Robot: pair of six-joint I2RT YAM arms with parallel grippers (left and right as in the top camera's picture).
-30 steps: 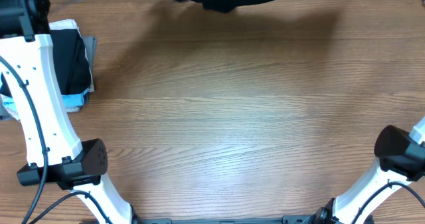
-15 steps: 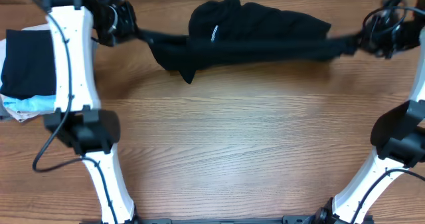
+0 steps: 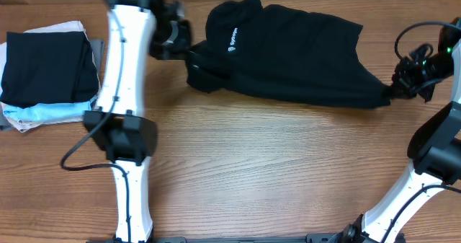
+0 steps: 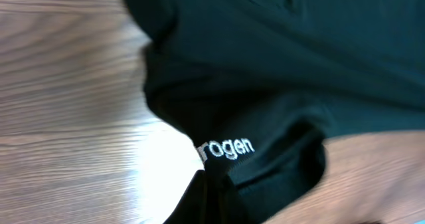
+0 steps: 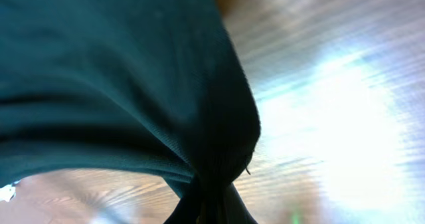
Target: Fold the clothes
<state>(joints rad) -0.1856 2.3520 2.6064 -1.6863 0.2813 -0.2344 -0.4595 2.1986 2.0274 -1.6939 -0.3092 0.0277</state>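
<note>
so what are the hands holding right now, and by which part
Both hold the black T-shirt. The left hand pinches the end by the lettered chest; the right hand pinches bunched fabric at the opposite end.

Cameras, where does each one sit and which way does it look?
Overhead: above the table, looking straight down at the black T-shirt, folded stack, left arm, right arm.
Left wrist: on the left gripper, facing down on shirt and white lettering; fingers hidden.
Right wrist: on the right gripper, facing bunched shirt; fingers hidden.
Shared: all show shirt and table.
</note>
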